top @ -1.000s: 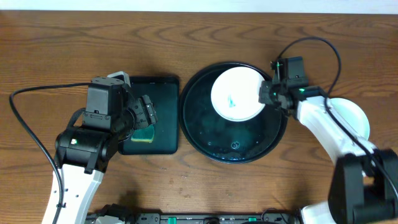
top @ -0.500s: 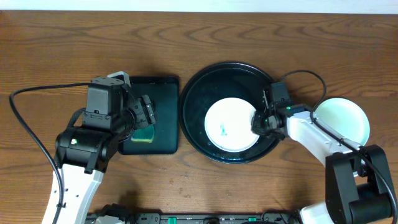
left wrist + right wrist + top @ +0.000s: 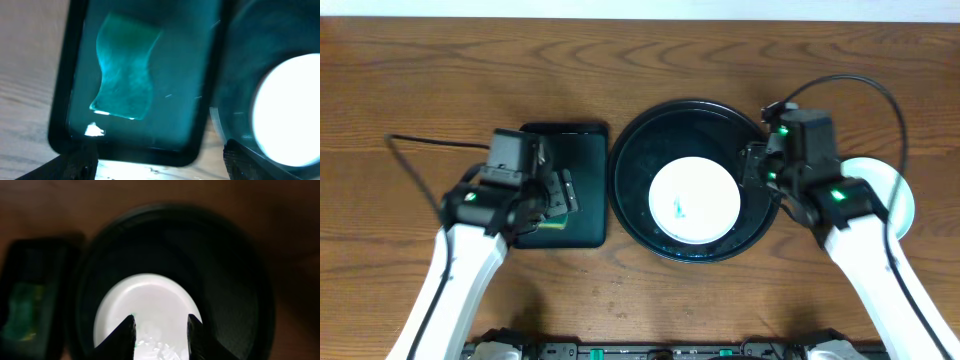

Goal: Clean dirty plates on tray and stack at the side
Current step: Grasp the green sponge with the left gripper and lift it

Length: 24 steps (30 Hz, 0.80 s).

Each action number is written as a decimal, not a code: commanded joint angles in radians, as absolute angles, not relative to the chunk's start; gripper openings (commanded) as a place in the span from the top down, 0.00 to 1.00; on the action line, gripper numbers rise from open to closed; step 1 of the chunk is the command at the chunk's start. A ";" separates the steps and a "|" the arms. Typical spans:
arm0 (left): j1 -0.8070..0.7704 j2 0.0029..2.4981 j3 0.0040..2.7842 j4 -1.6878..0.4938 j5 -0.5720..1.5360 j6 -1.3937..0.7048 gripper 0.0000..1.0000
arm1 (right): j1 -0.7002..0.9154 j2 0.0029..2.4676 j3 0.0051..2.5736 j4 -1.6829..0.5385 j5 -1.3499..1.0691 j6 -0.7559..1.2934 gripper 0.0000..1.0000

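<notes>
A white plate [image 3: 693, 200] with a small green smear lies in the front middle of the round black tray [image 3: 645, 140]. My right gripper [image 3: 752, 170] hovers over the tray's right rim, open and empty. In the right wrist view its fingers [image 3: 125, 337] stand apart above the plate [image 3: 150, 297]. Another pale plate [image 3: 895, 190] lies on the table right of the tray, partly hidden by my right arm. My left gripper [image 3: 563, 192] is open over the rectangular tray. In the left wrist view its fingertips [image 3: 75, 165] are spread wide and hold nothing.
A smaller rectangular black tray [image 3: 582, 150] stands left of the round tray and holds a green sponge [image 3: 125, 85]. The same sponge shows in the overhead view [image 3: 553, 218]. Cables trail from both arms. Bare wooden table surrounds the trays.
My right gripper carried the plate from the tray's back to its front middle, let go, and drew back to the right rim. My left arm shifted slightly right over the rectangular tray.
</notes>
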<state>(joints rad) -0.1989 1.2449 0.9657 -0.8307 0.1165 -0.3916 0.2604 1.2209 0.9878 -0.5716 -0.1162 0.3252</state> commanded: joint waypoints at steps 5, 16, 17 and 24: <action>-0.197 1.493 0.914 -0.667 -0.067 -0.385 0.30 | 0.263 1.164 0.985 -0.707 -0.114 0.265 0.69; -0.195 1.718 0.914 -0.485 -0.120 -0.374 0.64 | 0.263 1.234 0.983 -0.794 -0.114 0.269 0.69; -0.195 1.720 0.914 -0.484 -0.119 -0.375 0.70 | 0.263 1.237 0.983 -0.797 -0.114 0.269 0.68; -0.195 1.663 0.944 -0.557 -0.061 -0.374 0.93 | 0.261 1.242 0.980 -0.794 -0.039 0.286 0.68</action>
<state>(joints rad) -0.1963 1.6943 0.9176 -0.5137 -0.1036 -0.3767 0.2604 1.2377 0.9863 -0.7933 -0.0963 0.2802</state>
